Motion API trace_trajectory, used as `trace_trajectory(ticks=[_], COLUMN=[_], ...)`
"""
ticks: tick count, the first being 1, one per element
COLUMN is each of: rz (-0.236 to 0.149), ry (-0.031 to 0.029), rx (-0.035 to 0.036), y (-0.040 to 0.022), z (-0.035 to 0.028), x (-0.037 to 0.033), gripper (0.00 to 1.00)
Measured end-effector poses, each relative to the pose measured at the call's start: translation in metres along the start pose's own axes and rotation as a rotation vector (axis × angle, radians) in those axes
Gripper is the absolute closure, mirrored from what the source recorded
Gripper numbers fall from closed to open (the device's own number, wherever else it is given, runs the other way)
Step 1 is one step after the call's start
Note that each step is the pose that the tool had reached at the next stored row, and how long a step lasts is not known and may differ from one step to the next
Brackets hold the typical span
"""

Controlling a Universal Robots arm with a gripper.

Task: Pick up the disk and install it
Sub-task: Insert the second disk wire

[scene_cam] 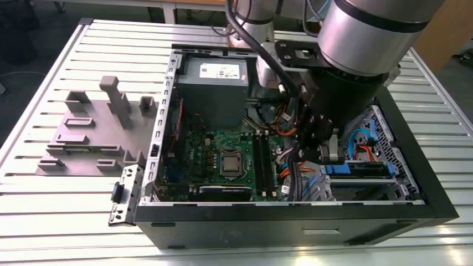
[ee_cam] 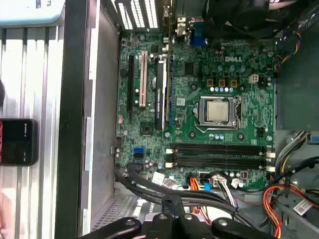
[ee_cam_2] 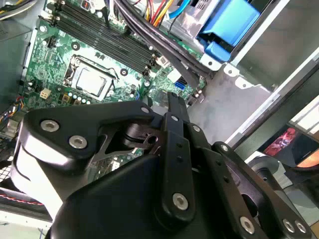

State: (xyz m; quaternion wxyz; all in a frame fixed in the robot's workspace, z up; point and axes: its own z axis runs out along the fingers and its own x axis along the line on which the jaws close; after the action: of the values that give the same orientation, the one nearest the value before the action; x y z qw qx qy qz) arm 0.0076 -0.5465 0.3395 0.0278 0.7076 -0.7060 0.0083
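Open computer case (scene_cam: 296, 224) sits on slatted table (scene_cam: 66, 221), side panel off. Arm reaches down into the case. In the exterior view, gripper (scene_cam: 316, 151) hangs low over the cable bundle (scene_cam: 284, 119), at 3 o'clock from the processor (scene_cam: 231, 163) and past the memory slots (scene_cam: 260, 158). In the second wrist view the fingers (ee_cam_2: 173, 112) look pressed together into one narrow bar, with nothing between them; the first wrist view shows the same single bar between the two linkages. The disk (scene_cam: 362, 168) lies flat in the drive cage (scene_cam: 391, 160) at the case corner, at 4 o'clock from the gripper and just beside it, with its blue frame facing the gripper. Contact between gripper and disk: cannot tell, as the arm body blocks that spot. Grey power supply box (scene_cam: 212, 83) sits at 12 o'clock from the processor, against the far wall. Green motherboard (scene_cam: 214, 144) covers the case floor. Grey moulded fixture (scene_cam: 88, 133) rests on the table at 9 o'clock from the case, well apart from the arm. In the first wrist view, black cables (ee_cam: 149, 186) run beside the board edge, close under the gripper linkages.
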Motion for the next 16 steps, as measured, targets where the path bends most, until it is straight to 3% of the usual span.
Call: trace_trajectory(ticks=[16], rz=[0.000], ry=[0.0001], rx=[0.0000], y=[0.0200], z=[0.0005], x=[-0.0001], gripper=[0.89])
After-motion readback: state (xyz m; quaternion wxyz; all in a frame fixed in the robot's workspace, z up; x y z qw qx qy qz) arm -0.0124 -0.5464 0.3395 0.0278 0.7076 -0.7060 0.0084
